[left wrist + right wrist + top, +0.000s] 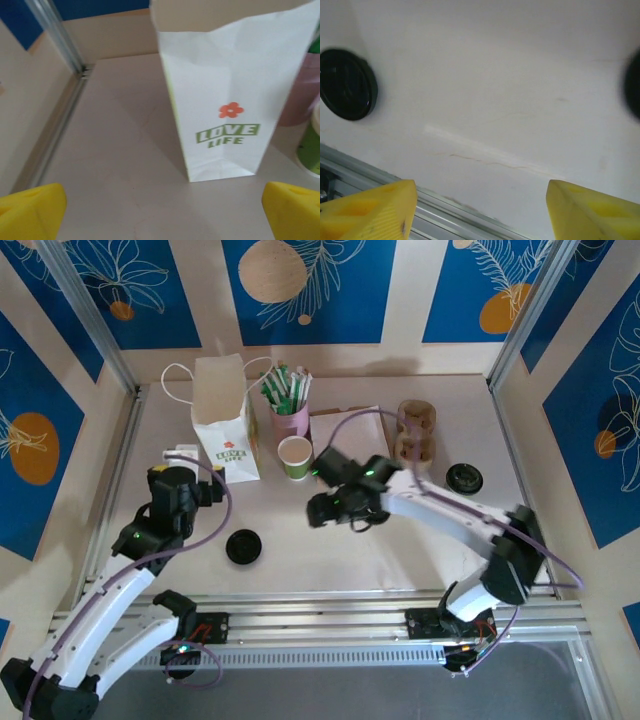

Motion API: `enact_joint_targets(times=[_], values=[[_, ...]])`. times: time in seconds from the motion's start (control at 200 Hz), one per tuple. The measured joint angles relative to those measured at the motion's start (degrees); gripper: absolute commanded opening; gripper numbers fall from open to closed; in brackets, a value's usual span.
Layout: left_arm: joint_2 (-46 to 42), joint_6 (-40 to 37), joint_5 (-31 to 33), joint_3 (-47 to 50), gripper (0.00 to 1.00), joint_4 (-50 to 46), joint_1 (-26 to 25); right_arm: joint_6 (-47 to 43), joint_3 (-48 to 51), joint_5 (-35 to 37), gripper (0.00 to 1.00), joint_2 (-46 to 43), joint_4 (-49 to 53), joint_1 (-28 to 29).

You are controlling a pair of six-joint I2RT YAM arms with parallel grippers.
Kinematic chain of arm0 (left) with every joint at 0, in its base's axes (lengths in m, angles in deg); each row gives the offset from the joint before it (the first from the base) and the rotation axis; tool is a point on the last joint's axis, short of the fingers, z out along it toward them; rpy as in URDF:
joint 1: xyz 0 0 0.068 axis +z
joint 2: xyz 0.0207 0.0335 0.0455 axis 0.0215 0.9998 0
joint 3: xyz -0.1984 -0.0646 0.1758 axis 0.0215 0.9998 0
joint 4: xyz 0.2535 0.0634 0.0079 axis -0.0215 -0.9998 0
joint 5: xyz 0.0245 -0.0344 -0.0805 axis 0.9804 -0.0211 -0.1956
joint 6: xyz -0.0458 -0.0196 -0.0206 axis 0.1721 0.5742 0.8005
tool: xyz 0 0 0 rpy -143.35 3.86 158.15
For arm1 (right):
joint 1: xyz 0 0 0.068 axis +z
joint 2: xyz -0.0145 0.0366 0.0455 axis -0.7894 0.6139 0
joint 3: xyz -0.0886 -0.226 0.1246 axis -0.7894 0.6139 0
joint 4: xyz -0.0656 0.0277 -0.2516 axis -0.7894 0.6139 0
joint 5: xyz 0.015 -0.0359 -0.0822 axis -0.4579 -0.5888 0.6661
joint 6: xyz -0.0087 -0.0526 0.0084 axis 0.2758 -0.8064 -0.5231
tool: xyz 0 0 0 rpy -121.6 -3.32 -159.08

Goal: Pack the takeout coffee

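So, bench (400,540): the pale top you are working over, walled on three sides, with a metal rail along its near edge.
Left arm (120,590): reaches up from your near left corner toward the paper bag.
Right arm (450,515): reaches leftward from your near right side across the middle of the bench.
Paper bag (225,420): white, upright, mouth open, printed "LOVE LIFE" in green under a red flower. It stands at the far left of centre.
Left claw (162,212): spread wide with nothing between its fingers. It faces the bag's printed side from a short way off and touches nothing.
Right claw (480,212): you have its fingers apart with nothing between them. It hovers over bare bench, in front of the paper cup and apart from it.
Cup carrier (416,432): brown, at the far right of centre.
Pink cup (290,420): holds green-and-white sticks, just right of the bag.
Paper cup (295,457): your takeout coffee, white with a green lower body, upright and uncovered. It stands on the bench just beside the bag's right side and in front of the pink cup, outside the bag.
Near black lid (243,546): flat on the bench toward the front, between your two arms, well apart from the paper cup.
Far black lid (464,478): flat on the bench, just right of the carrier.
Small white piece (183,453): part of your left arm.
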Motion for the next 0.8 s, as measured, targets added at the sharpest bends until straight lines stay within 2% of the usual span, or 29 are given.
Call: enact_joint_targets(times=[0.135,0.285,0.535,0.8], values=[[-1.95,-0.02,4.70,0.00,1.00,0.04,-0.02,2.10,-5.22,0.22,0.66,11.32,-3.15,6.91],[-4.68,-0.09,8.50,0.22,1.00,0.24,-0.02,3.65,-10.69,-0.11,0.65,19.56,-6.23,11.10],[-7.15,-0.20,11.30,1.38,1.00,1.60,-0.02,4.61,-16.68,-1.33,0.62,26.88,-7.72,11.87],[-6.99,-0.22,11.34,1.40,1.00,1.79,-0.04,4.85,-20.11,-1.29,0.57,31.56,-7.48,12.15]])
